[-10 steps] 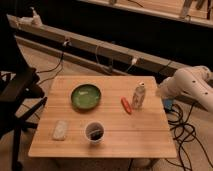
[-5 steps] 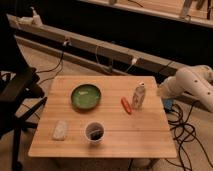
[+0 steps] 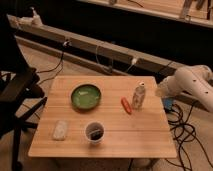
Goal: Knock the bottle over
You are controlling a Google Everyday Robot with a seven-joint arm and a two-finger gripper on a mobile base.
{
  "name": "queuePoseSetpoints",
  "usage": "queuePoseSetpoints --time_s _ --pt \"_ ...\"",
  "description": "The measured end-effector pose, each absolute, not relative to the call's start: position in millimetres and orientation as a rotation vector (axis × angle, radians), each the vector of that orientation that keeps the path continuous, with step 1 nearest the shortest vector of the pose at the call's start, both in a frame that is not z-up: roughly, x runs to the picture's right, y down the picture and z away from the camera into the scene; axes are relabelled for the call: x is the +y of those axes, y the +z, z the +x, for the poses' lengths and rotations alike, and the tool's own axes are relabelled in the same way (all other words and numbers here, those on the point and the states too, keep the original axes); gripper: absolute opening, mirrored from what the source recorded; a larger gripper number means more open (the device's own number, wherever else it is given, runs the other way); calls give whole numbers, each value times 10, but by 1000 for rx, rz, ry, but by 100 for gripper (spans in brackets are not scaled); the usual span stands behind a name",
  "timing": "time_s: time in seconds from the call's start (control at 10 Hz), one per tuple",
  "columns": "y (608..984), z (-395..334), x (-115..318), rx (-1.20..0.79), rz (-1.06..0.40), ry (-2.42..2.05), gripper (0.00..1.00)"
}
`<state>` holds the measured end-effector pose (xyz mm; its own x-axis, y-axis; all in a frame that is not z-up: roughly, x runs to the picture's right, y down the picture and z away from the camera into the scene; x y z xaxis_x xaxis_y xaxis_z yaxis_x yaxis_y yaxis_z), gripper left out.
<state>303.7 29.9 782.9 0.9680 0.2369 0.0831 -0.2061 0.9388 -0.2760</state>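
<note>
The bottle is slim and pale with a white cap. It stands upright near the right edge of the wooden table. An orange carrot-like piece lies just to its left. My white arm comes in from the right. Its gripper is beside the table's right edge, a short way right of the bottle and apart from it.
A green bowl sits left of centre. A paper cup with dark contents stands near the front, and a pale sponge-like piece lies at the front left. A black office chair is at left. Cables lie on the floor at right.
</note>
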Motion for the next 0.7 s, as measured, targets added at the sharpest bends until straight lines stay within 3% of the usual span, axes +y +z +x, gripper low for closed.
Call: queuePoseSetpoints --time_s 0.1,0.4,0.7 --pt "7830 3042 311 -112 -268 228 35" --pt "7996 3203 289 -84 -270 243 7" --pt "8328 3345 246 -93 -263 287 0"
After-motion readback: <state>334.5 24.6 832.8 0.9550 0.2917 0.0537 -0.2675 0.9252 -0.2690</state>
